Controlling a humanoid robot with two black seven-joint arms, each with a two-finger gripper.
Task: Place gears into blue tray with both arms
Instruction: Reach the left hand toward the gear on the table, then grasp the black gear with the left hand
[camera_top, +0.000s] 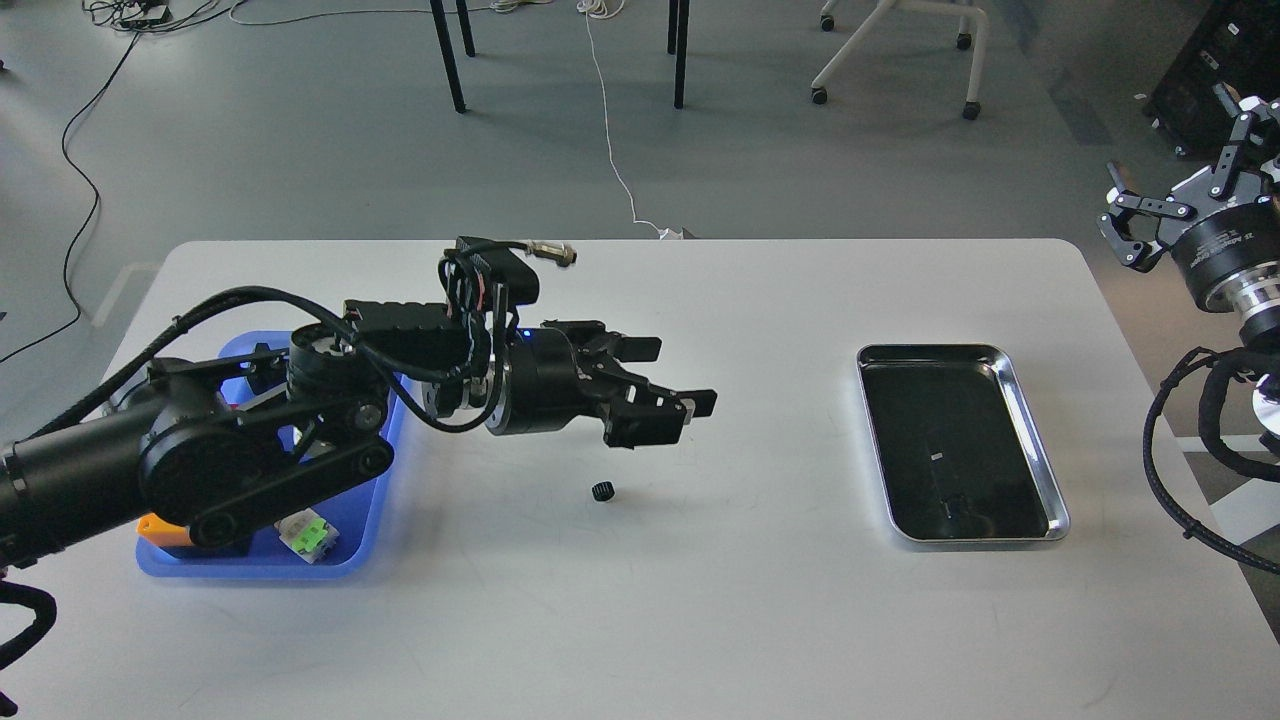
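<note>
One gear (602, 491), a tiny black toothed ring, lies on the white table near its middle. My left arm reaches in from the left, low over the table. Its gripper (668, 382) is open and holds nothing, and it hangs just beyond and to the right of the gear, apart from it. The blue tray (250, 566) sits at the left. The left arm covers most of it, so only its near rim and right edge show. My right gripper (1170, 160) is raised at the far right edge, off the table, with its fingers spread and nothing between them.
A shiny steel tray (1030, 532) with a dark bottom lies at the right. In the blue tray's near part I see a green-labelled switch (305, 535) and a corner of an orange box (160, 530). Chair and table legs stand on the floor beyond the table.
</note>
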